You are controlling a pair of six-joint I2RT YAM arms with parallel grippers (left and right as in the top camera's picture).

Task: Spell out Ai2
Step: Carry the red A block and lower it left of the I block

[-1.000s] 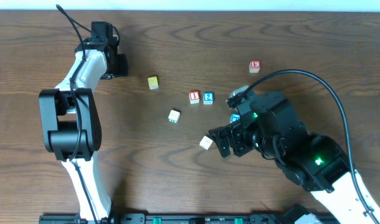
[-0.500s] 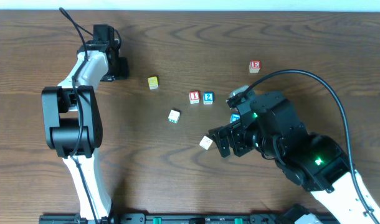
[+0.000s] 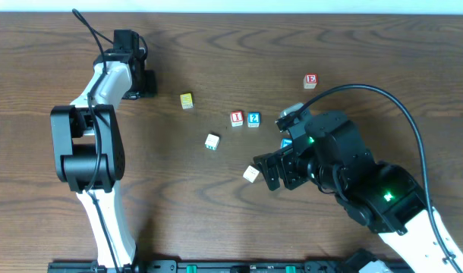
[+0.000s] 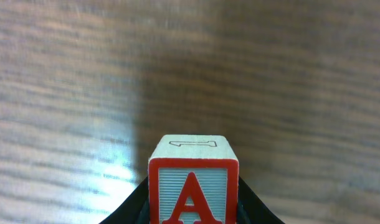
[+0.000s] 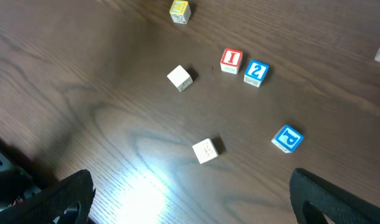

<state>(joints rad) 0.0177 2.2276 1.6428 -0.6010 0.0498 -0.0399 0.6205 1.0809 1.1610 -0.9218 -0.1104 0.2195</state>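
While overhead hides it, left wrist shows A cube (image 4: 193, 186) between jaws.

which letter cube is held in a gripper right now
The red A cube, clamped in the left gripper. The I cube, 2 cube, P cube and E cube lie loose on the table.
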